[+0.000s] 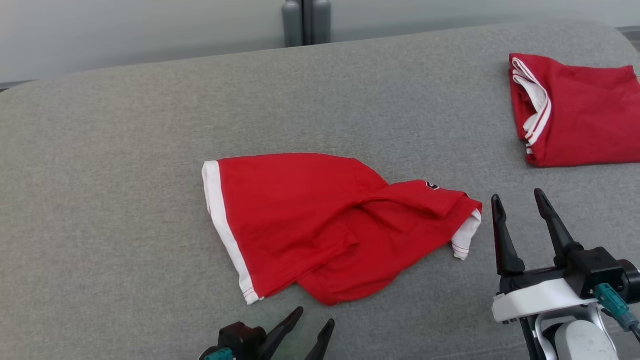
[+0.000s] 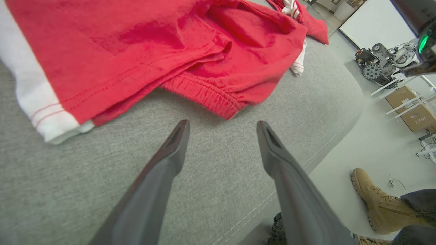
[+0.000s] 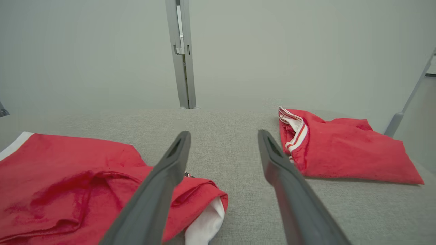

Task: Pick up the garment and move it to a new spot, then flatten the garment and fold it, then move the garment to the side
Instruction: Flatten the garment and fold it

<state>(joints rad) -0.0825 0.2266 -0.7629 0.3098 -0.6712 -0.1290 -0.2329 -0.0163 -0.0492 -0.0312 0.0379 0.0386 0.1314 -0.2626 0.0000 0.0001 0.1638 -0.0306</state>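
We took this for a robotics lab or test room, not a home. The work surface was a wide table padded in grey cloth, with bare pale partition walls and a grey post on its far side. Past the table's rounded edge we saw a smooth pale floor, a wheeled machine with exposed gears (another robot, it seemed), a printed cardboard box and a person's tan work boot.
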